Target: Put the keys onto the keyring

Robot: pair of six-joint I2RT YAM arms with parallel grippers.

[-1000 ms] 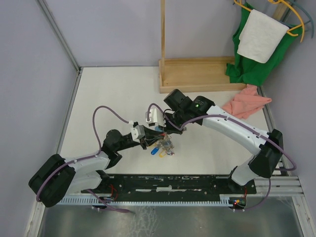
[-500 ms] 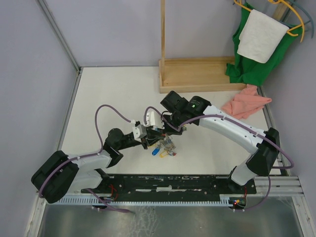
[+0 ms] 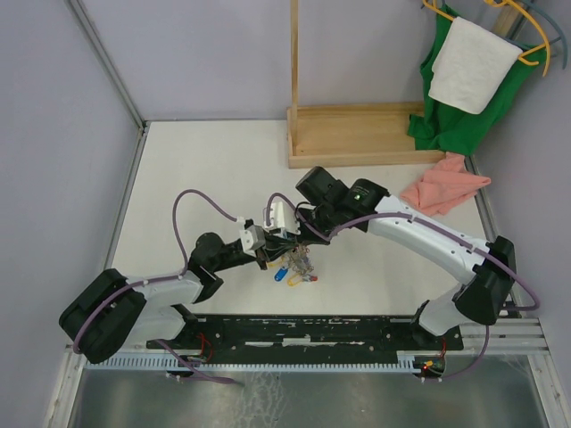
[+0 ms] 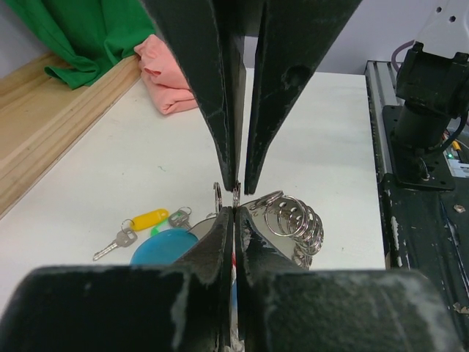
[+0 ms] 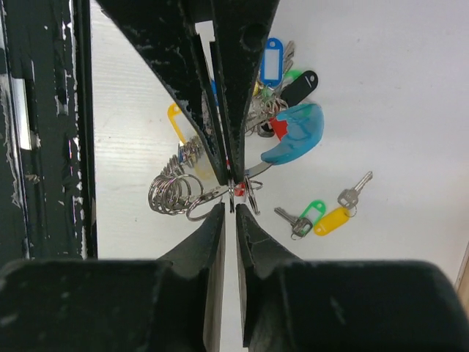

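The keyring (image 5: 293, 136) (image 3: 299, 266) has a light-blue band and a grey metal part strung with small rings (image 5: 174, 194) and colour-tagged keys. It is held up above mid-table between both grippers. My left gripper (image 4: 234, 211) is shut on its metal part, beside the blue band (image 4: 165, 246). My right gripper (image 5: 234, 207) faces it tip to tip, nearly shut on a thin small ring with a red tag (image 5: 239, 189) behind it. A yellow-tagged key (image 5: 330, 220) and a green-tagged key (image 5: 306, 214) lie loose on the table beside them. The yellow one also shows in the left wrist view (image 4: 146, 218).
A wooden stand (image 3: 357, 134) sits at the back. A pink cloth (image 3: 443, 185) lies at the right, below a green cloth (image 3: 446, 120) and a white towel (image 3: 473, 62) on hangers. A black rail (image 3: 312, 330) runs along the near edge.
Both grippers stay tip to tip at the keyring. The right wrist shifted slightly left, then back right, and the key bunch moved a little with it.
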